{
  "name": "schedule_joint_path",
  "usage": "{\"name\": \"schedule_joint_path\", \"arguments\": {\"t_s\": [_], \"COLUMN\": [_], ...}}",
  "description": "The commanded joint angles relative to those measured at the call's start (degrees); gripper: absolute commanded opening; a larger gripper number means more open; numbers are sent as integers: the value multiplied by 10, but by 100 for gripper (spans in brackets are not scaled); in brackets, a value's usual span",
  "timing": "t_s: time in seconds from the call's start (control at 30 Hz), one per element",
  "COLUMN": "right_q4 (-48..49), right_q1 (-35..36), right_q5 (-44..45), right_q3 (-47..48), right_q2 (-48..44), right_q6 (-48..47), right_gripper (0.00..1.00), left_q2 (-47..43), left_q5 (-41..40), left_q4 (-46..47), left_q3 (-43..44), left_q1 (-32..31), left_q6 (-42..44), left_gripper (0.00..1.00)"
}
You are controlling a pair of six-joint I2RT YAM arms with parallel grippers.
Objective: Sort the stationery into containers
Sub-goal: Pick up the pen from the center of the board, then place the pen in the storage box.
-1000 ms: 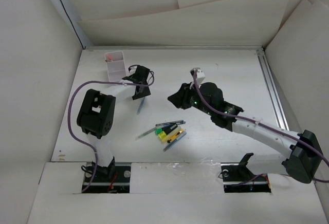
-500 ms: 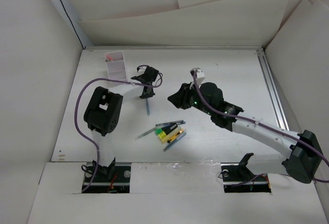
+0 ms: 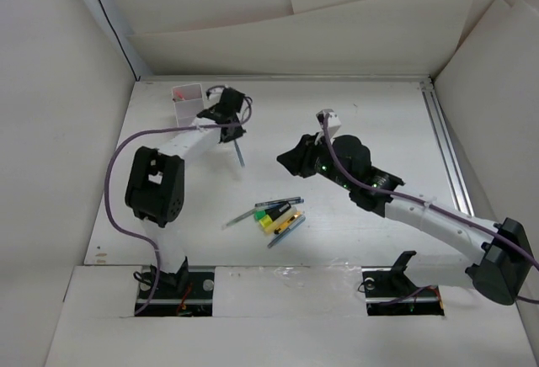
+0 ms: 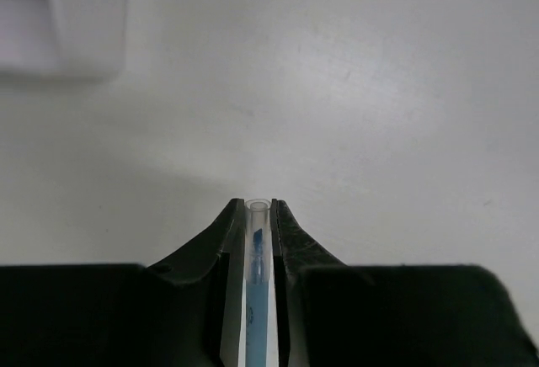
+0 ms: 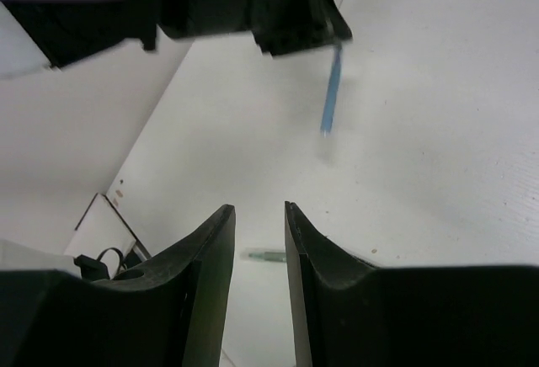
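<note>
A white table (image 3: 379,114) fills the view, walled by white panels on every side, with a metal rail along its right edge. The right arm reaches from the near right corner to the middle of the table. Its black right gripper (image 5: 259,209) hangs above the surface with the jaws parted by a narrow gap and nothing between them. The left arm stretches from the near left corner towards the far left corner. There the black left gripper (image 4: 258,207) is closed tight on a thin blue pen with a clear barrel (image 4: 257,279). The pen hangs aslant below the fingers and clear of the table, its free end pointing towards the middle. Just beside that gripper, in the far left corner, stands the small white translucent plastic box (image 3: 189,108), with something pink-red showing in its far part. Near the near edge, about midway along it, lies a loose heap of stationery: yellow-green highlighters with black parts (image 3: 272,215), a blue pen (image 3: 288,230), a grey pen (image 3: 239,218) and a dark thin pen (image 3: 283,202), touching or crossing one another.
</note>
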Motion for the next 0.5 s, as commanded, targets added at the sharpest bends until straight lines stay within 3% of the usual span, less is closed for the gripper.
{"name": "schedule_joint_path", "arguments": {"t_s": [0.0, 0.1, 0.27, 0.47], "right_q4": [16, 16, 16, 16], "right_q1": [5, 5, 5, 5], "right_q5": [12, 12, 17, 4], "right_q3": [-1, -1, -1, 4], "right_q2": [-17, -12, -7, 17], "right_q6": [4, 4, -1, -1], "right_gripper": [36, 36, 36, 36], "left_q2": [-67, -61, 8, 45], "left_q5": [30, 29, -58, -135], "left_q4": [34, 59, 47, 102], "left_q3": [64, 112, 245, 289], "left_q1": [74, 142, 219, 246], "left_q6": [-33, -51, -52, 1], "left_gripper": [0, 0, 0, 0]}}
